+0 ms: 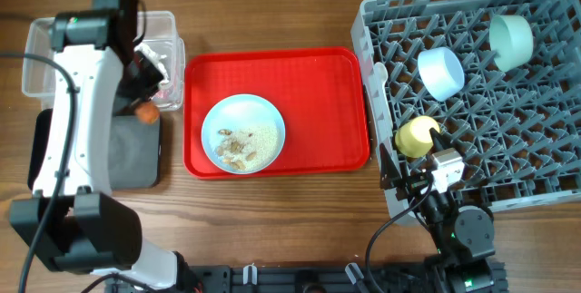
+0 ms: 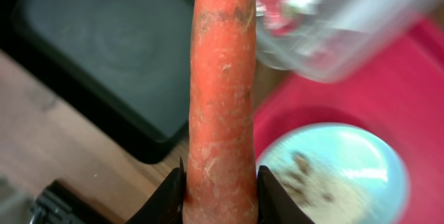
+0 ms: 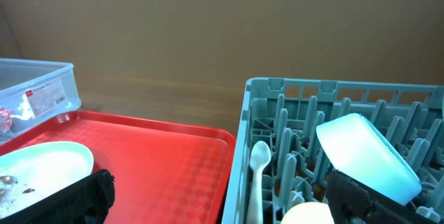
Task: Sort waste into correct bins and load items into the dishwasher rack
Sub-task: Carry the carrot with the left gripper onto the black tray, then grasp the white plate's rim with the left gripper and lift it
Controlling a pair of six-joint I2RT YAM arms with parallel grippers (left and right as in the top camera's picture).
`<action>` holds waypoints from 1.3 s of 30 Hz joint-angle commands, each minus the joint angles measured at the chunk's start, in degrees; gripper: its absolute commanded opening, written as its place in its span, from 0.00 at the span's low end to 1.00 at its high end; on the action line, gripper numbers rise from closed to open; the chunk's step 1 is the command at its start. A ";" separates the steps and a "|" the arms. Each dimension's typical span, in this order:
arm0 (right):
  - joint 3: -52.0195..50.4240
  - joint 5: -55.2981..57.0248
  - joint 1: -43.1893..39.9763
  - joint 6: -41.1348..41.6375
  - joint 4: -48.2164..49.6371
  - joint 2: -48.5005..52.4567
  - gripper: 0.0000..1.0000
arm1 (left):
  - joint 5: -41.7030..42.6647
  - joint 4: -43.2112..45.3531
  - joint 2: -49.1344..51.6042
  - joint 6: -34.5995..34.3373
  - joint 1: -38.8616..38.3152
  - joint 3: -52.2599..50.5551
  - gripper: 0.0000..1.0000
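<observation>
Right gripper (image 3: pixel 218 189): nearest, at the rack's near left corner; its black fingers stood wide apart, clamped on nothing.
Small yellow cup (image 1: pixel 416 136): sat in the large grey plastic lattice dishwasher rack (image 1: pixel 545 148), just at 12 o'clock of that gripper.
Light blue round plate (image 1: pixel 243 133): lay on the flat red serving tray (image 1: pixel 345 71), toward its 7 o'clock part, with brownish seeds and white grains (image 1: pixel 241 143) on it.
Shallow black rectangular tray (image 1: pixel 136 161): lay on the wooden desk (image 1: pixel 300 220), at 9 o'clock of the red tray.
Small orange carrot (image 2: pixel 222 92): was clamped at one end in the left gripper (image 2: pixel 222 186), over the black tray's far right corner.
Small light blue bowl (image 1: pixel 442 73): sat in the rack, at 1 o'clock of the cup.
White spoon (image 3: pixel 258 161): stood among the pegs by the rack's left wall.
Pale mint bowl (image 1: pixel 511 41): sat in the rack, at 2 o'clock of the blue bowl.
Clear plastic rectangular tub (image 1: pixel 41 57): stood at 12 o'clock of the black tray, with the crumpled red-and-white snack wrapper (image 1: pixel 154 62) inside.
</observation>
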 commanded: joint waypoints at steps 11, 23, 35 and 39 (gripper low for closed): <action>-0.09 0.55 -0.26 -0.55 0.24 -0.72 1.00 | 7.15 20.92 0.26 -7.89 18.93 -27.41 0.26; -0.09 0.55 -0.26 -0.57 0.24 -0.72 1.00 | 22.14 21.53 -6.82 -1.36 7.06 -23.34 0.64; -0.09 0.55 -0.26 -0.57 0.24 -0.72 1.00 | 12.20 31.56 -4.72 10.29 -29.40 -23.34 0.42; -0.09 0.55 -0.26 -0.57 0.24 -0.72 1.00 | 2.75 33.53 -0.33 10.51 -39.63 -23.34 0.31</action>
